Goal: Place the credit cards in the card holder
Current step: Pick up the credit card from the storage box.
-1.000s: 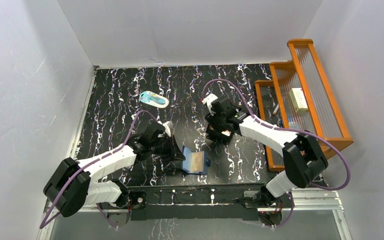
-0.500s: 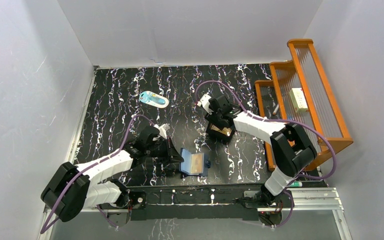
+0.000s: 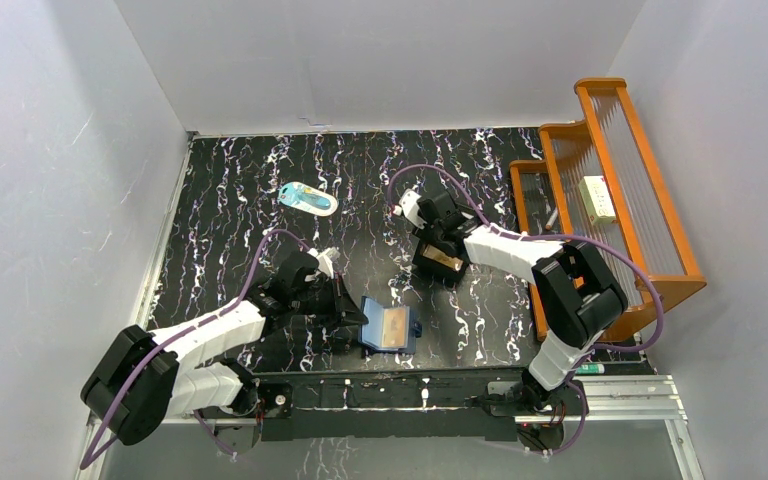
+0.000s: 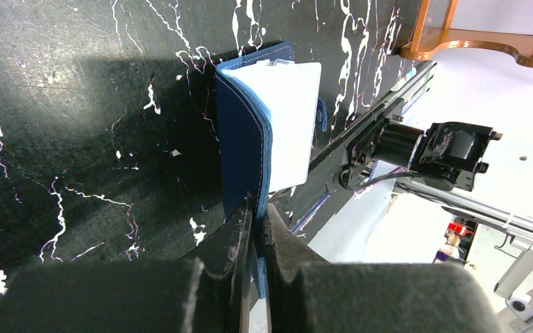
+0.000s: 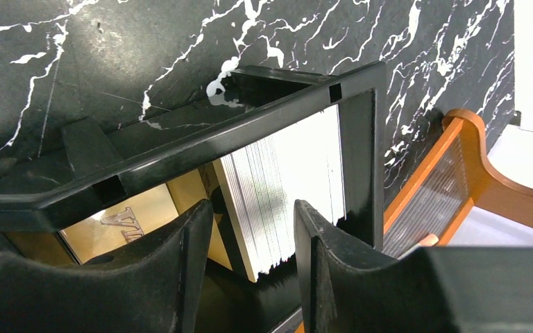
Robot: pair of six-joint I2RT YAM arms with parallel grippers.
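Observation:
The navy-blue card holder [image 3: 388, 327] lies open near the table's front edge, with a golden-tan card [image 3: 393, 323] showing in its pale-blue inside. My left gripper [image 3: 348, 311] is shut on its left flap. In the left wrist view the card holder's navy flap [image 4: 244, 139] stands on edge, pinched in the left gripper [image 4: 258, 211]. My right gripper [image 3: 438, 252] is open, tips down in a small black box tray [image 5: 250, 132]. Its fingers straddle a stack of white credit cards [image 5: 284, 180], with a golden card [image 5: 135, 215] beside it.
An orange wooden rack [image 3: 610, 180] with clear panels lines the right side of the table. A pale-blue-and-white oval item [image 3: 309, 198] lies at the far left-centre. A metal rail [image 3: 410, 385] with the arm bases runs along the near edge.
The right arm's elbow swung left and its gripper sank further into the black tray over the cards. The left arm and the card holder barely shifted.

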